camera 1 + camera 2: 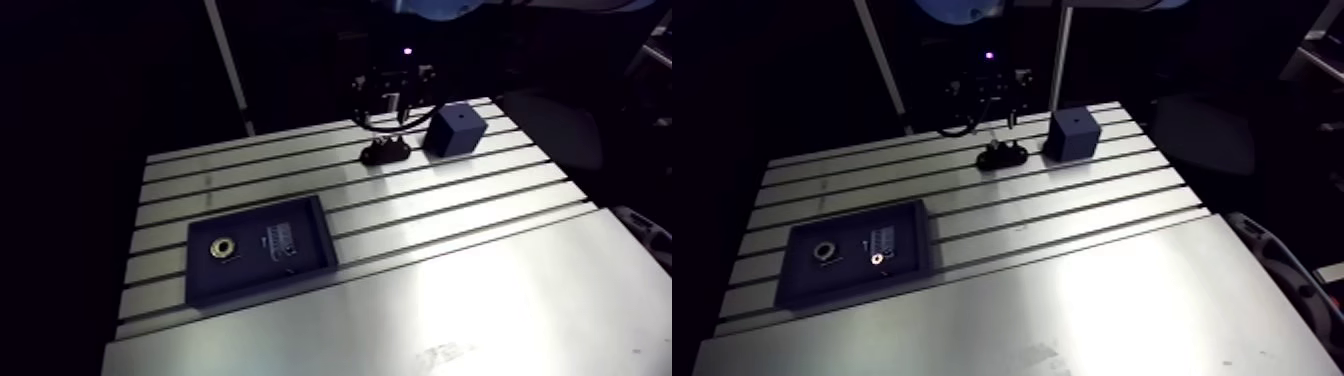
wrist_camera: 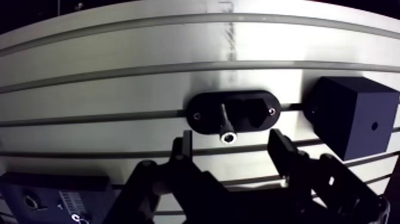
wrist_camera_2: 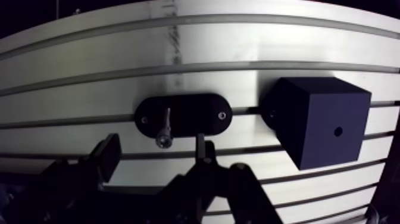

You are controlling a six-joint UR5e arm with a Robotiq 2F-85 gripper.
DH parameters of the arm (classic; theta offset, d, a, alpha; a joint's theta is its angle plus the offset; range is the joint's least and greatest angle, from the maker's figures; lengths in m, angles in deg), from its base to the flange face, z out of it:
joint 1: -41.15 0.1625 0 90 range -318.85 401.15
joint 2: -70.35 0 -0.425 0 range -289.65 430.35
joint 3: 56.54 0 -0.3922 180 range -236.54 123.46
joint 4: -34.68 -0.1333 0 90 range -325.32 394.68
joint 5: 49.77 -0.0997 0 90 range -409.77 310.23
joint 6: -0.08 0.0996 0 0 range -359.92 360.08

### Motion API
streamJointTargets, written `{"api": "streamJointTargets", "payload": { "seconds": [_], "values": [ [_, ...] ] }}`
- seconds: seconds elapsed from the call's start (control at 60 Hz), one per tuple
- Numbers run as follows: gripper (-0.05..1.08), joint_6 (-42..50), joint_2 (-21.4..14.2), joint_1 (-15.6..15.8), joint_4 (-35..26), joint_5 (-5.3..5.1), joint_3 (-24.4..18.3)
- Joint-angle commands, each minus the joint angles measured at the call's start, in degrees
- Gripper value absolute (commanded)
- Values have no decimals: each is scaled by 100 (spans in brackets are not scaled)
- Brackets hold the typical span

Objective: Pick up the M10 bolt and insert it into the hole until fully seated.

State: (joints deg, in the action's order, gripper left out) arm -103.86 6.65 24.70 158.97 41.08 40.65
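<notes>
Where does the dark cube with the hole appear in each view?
Arm view: dark cube near the table's far edge.
Wrist view: dark cube ahead of the open gripper, off to one side.
Shared landmark: the black oval holder beside it, carrying the bolt.

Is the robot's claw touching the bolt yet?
Apart. In the wrist view the gripper is open and bare table shows between it and the bolt on both sides.

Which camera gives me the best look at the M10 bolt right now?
The wrist view: the M10 bolt rests on its black oval holder ahead of the open hand, shaft and socket head distinct. The arm view shows only the holder as a small dark lump beside the cube; the bolt cannot be made out.
</notes>
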Motion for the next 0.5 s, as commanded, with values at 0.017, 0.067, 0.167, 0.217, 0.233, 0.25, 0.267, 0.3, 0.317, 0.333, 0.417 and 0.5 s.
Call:
{"api": "streamJointTargets", "payload": {
  "seconds": [0.017,0.067,0.167,0.217,0.233,0.25,0.267,0.3,0.317,0.333,0.417,0.5],
  "values": [
    [33,-17,64,-7,92,-1,32],
    [37,-17,65,-7,101,-1,40],
    [40,-17,65,-7,108,-1,76],
    [40,-17,65,-7,124,-1,84],
    [40,-17,65,-7,149,-1,85],
    [40,-17,65,-7,168,-1,101],
    [40,-17,65,-7,168,-1,101],
    [40,-17,65,-7,186,-1,118],
    [40,-17,65,-7,188,-1,128],
    [40,-17,65,-7,188,-1,128],
    [40,-17,72,-15,205,-1,163],
    [41,-17,66,-25,215,-1,172]
  ]
}}
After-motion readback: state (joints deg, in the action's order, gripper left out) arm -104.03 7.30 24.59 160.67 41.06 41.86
